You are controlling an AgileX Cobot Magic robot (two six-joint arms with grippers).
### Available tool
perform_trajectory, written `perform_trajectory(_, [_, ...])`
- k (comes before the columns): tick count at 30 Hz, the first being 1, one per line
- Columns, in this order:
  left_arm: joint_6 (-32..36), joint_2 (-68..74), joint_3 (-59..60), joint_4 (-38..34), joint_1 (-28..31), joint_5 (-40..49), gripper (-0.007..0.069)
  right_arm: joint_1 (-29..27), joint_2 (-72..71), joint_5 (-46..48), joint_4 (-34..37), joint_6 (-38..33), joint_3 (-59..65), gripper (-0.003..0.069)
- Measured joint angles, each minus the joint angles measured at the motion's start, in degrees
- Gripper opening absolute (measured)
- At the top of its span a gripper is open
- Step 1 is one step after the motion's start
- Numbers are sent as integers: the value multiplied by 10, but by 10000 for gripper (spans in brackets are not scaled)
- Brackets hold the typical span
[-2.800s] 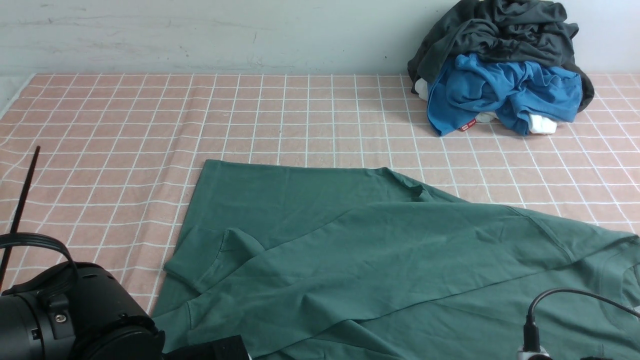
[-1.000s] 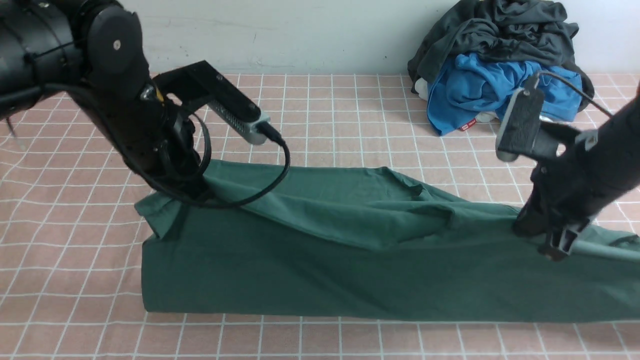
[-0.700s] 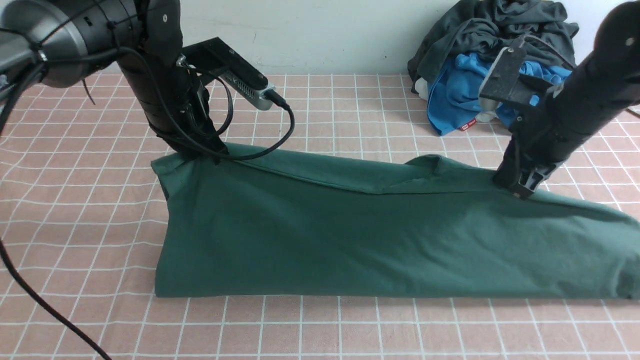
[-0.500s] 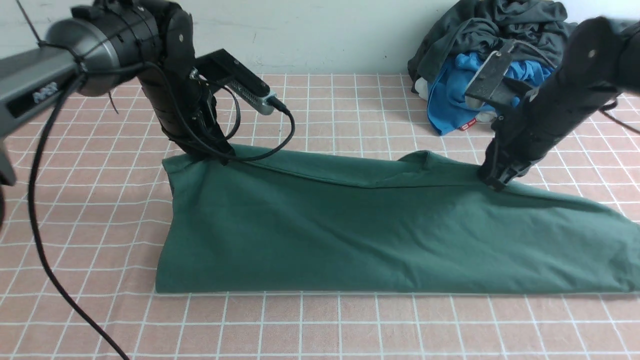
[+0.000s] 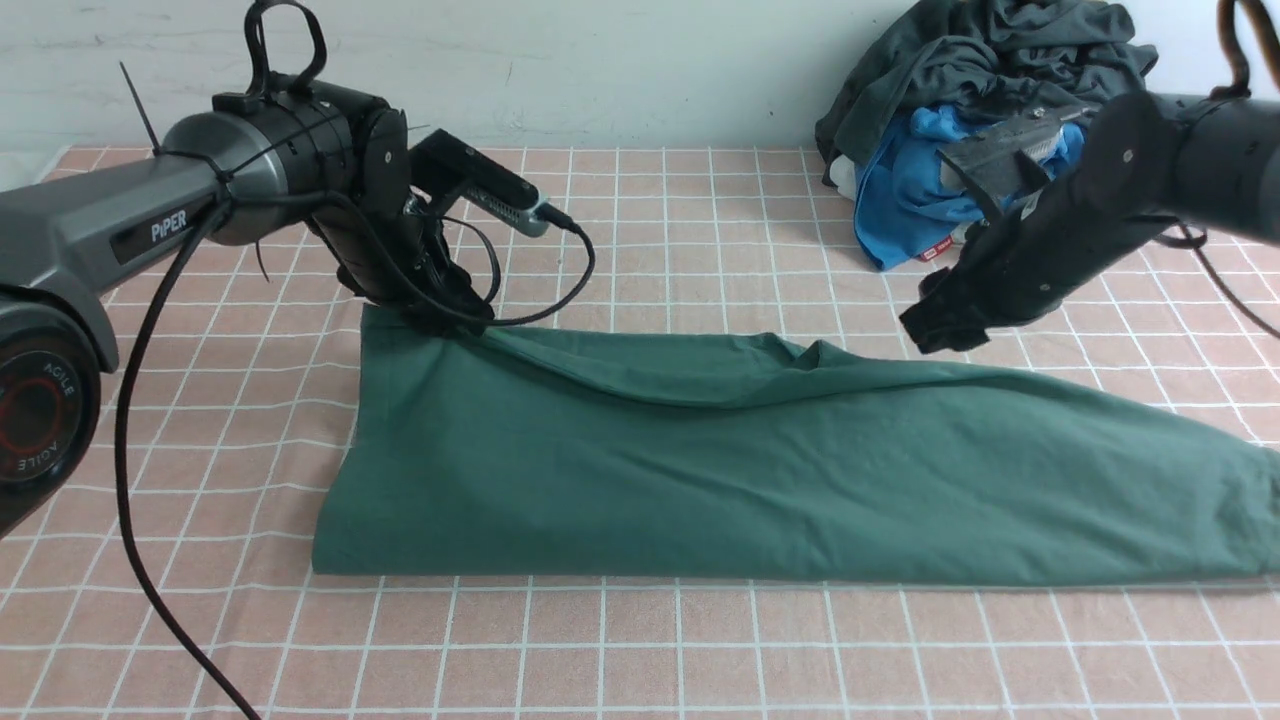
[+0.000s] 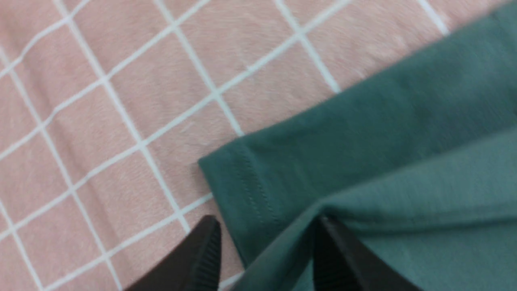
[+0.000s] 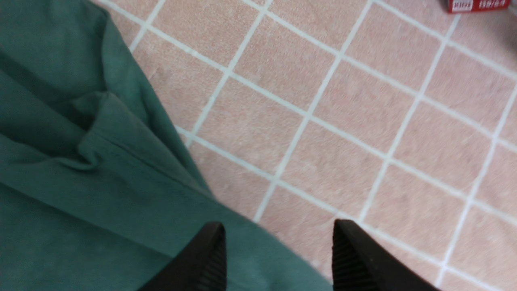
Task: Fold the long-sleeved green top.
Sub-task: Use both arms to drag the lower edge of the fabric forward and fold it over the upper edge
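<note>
Item: green long-sleeved top [image 5: 760, 480], lying folded lengthwise across checked counter [image 5: 640, 220]; left tool [image 6: 266, 228] and right tool [image 7: 278, 230] hovering at its far edge, jaws standing apart.

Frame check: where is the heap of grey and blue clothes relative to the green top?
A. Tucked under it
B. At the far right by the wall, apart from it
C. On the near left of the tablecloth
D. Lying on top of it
B: the heap of grey and blue clothes sits far right against the wall, with bare checked tablecloth between it and the green top.
</note>
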Motion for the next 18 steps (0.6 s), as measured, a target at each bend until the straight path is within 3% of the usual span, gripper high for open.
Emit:
perform_trajectory(1, [-34,0,-1,7,4,1,372,20,0,29,10,4,0,361])
perform_trajectory(4, [-59,0,-1,12,5,17,411,62,3,62,18,-18,0,356])
perform_trajectory(9, [-64,-3,-2,10,5,59,417,118,31,32,19,-44,0,305])
perform_trajectory(12, [-64,-6,-1,9,5,74,417,124,47,-13,2,-35,0,274])
perform_trajectory(17, [-64,-20,-1,8,5,97,417,102,70,-130,-85,122,-4,222])
perform_trajectory(18, [-64,-27,-1,8,5,106,412,88,74,-145,-123,180,-13,219])
